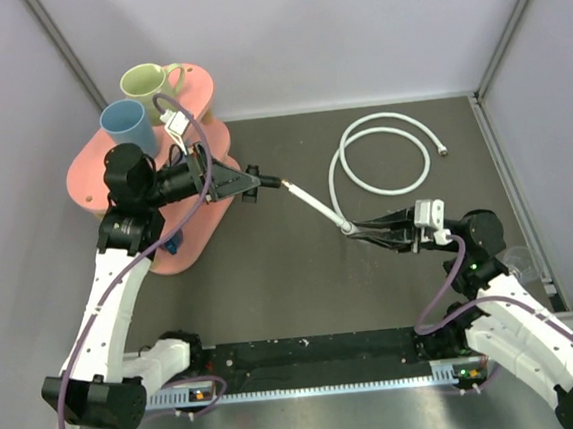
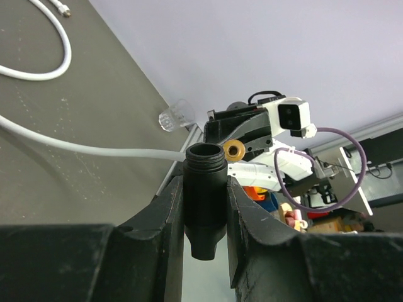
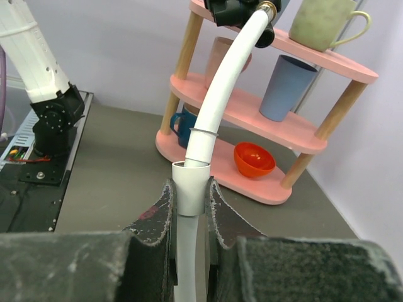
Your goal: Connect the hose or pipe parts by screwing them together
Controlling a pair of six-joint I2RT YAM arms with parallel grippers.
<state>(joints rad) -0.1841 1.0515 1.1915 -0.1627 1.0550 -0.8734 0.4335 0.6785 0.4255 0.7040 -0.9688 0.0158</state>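
My left gripper (image 2: 204, 184) is shut on the small black connector (image 2: 204, 195), whose threaded mouth points away from the wrist. In the top view this gripper (image 1: 256, 183) hovers beside the pink shelf. The white hose (image 1: 316, 206) runs from the connector to my right gripper (image 1: 352, 228), then loops into a coil (image 1: 377, 156) on the table. My right gripper (image 3: 190, 189) is shut on a white sleeve of the hose (image 3: 217, 94). The hose's brass end fitting (image 2: 235, 151) sits just beside the connector's mouth, slightly off its axis. Its other end fitting (image 1: 442, 149) lies at the back right.
A pink tiered shelf (image 1: 184, 249) stands at the back left with a green mug (image 1: 150, 83), a blue cup (image 1: 126, 126) and a red bowl (image 3: 254, 158). A clear plastic cup (image 1: 519, 254) sits by the right wall. Walls close in the table's sides and back.
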